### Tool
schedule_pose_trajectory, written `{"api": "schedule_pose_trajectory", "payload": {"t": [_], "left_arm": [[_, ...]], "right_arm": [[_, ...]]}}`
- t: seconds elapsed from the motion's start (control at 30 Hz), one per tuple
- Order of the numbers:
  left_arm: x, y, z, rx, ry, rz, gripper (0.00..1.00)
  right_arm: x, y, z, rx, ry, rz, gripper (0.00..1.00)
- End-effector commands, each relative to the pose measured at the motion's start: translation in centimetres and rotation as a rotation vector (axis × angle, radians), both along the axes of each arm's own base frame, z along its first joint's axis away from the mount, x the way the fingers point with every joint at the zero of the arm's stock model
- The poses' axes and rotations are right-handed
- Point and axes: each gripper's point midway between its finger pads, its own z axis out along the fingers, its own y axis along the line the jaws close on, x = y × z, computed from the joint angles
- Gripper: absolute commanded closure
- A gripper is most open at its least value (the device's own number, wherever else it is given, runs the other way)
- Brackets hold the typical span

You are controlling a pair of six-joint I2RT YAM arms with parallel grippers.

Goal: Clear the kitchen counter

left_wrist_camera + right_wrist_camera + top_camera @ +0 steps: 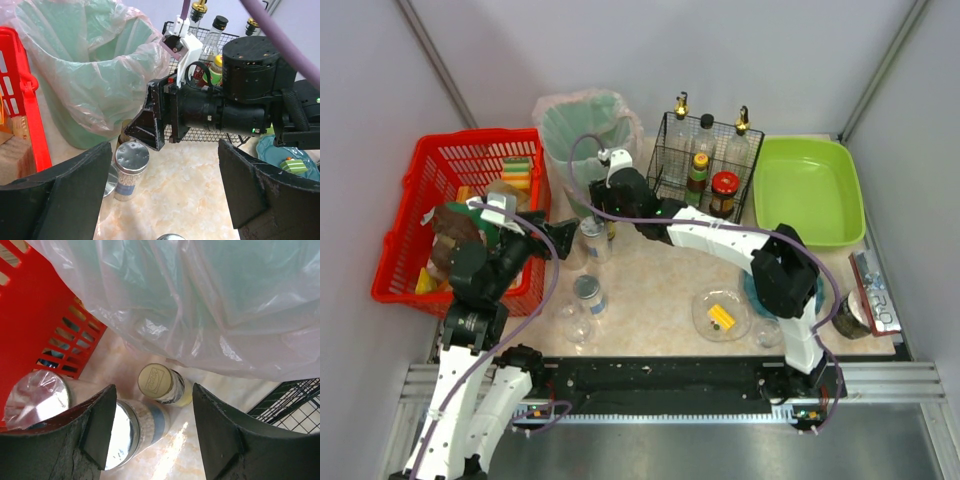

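Between basket [400,262] and tub [810,190]: kitchen counter [650,282] beige, marbled, seemingly glossy.

Plain pale walls [720,60] enclose the scene — grey metal struts [437,60] climb the corners.

A beige, pale-marbled kitchen counter [655,285] carried a bright red slotted plastic basket [430,175], a bin lined with a translucent pale green and pink bag [582,125], a black wire rack [670,160] and a lime green plastic tub [810,190]. A silver metal can [589,295] wore a blue and white label.
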Motion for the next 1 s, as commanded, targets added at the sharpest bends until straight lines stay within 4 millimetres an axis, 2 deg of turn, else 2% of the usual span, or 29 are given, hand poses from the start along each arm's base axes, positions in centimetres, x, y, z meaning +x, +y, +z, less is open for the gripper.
{"api": "schedule_pose_trajectory", "payload": {"t": [0.0,0.3,0.4,0.5,0.63,0.83,0.97], "left_arm": [[-0.1,-0.4,1.3,0.001,-0.068,-0.028,0.1],[-0.1,-0.3,1.3,0.002,-0.065,-0.022,0.09],[-0.1,-0.3,1.2,0.002,-0.065,-0.022,0.09],[0.0,-0.3,1.1,0.003,-0.062,-0.022,0.1],[-0.1,-0.3,1.3,0.002,-0.065,-0.02,0.09],[-0.1,-0.3,1.4,0.002,-0.068,-0.022,0.09],[-0.1,-0.4,1.4,0.001,-0.068,-0.025,0.09]], "right_arm": [[0.2,1.1,0.7,0.028,-0.007,-0.015,0.4],[1.3,1.7,-0.5,-0.002,-0.007,-0.041,0.48],[1.5,1.7,-0.7,-0.01,-0.01,-0.049,0.55],[1.7,1.5,-0.6,-0.014,-0.017,-0.056,0.69],[1.8,1.0,0.3,-0.016,-0.039,-0.064,0.89],[1.7,-0.3,2.6,-0.026,-0.092,-0.084,0.98],[1.4,-2.5,5.8,-0.022,-0.155,-0.124,1.0]]}}
